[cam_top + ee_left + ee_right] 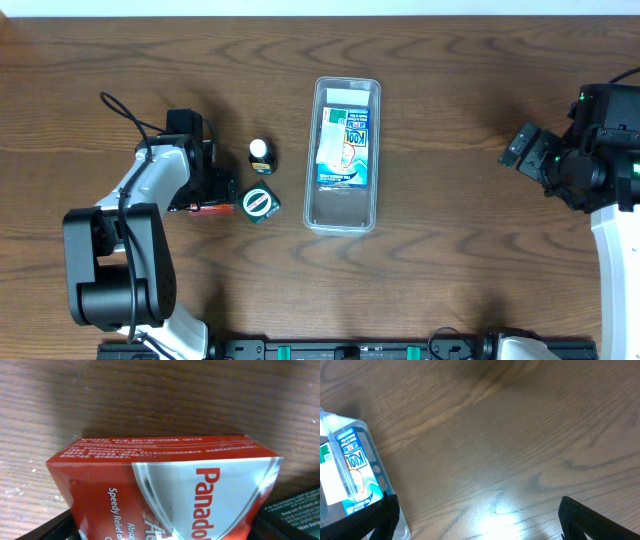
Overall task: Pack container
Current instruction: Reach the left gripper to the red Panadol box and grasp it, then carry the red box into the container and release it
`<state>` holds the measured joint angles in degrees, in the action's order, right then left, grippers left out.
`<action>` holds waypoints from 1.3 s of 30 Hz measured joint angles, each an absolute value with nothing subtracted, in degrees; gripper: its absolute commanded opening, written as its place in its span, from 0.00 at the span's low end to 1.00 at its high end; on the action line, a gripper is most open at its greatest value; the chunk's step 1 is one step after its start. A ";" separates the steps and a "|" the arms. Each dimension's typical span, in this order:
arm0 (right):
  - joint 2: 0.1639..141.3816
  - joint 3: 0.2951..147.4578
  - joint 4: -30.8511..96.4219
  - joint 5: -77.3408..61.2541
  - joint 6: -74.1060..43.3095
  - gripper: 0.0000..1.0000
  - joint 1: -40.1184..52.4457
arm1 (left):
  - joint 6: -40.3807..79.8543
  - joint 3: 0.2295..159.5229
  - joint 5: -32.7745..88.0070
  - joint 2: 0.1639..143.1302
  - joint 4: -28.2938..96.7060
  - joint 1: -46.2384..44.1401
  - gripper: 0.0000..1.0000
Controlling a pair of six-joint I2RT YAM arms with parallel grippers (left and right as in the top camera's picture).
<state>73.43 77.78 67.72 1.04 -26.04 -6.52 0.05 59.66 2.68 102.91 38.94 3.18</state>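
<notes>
Red cardboard: the left claw [207, 205] is closing on the Panadol box [170, 490], left of the container [342, 216], which lies at the table's [450, 290] centre. It should lift over the dark green box [260, 203] beside the container and lower flat into the bare end. The right claw [482, 524] gapes wide, empty.

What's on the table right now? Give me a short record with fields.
container: clear, mid-table, holds a blue pack
left gripper: at the red Panadol box; grip unclear
right gripper: open, empty, right of container
loose items: white-capped bottle, dark box, left of container
</notes>
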 measured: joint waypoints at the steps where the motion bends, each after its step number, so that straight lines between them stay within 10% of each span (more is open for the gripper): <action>1: 73.43 77.78 67.75 1.04 -26.04 0.99 -6.52 | 0.16 59.68 2.59 102.91 38.89 3.18 0.82; 21: 73.43 77.78 67.75 1.04 -26.04 0.99 -6.52 | 1.48 65.43 1.26 87.48 53.08 1.52 0.68; 39: 73.43 77.78 67.75 1.04 -26.04 0.99 -6.52 | 10.26 68.90 1.30 74.11 47.70 -33.04 0.68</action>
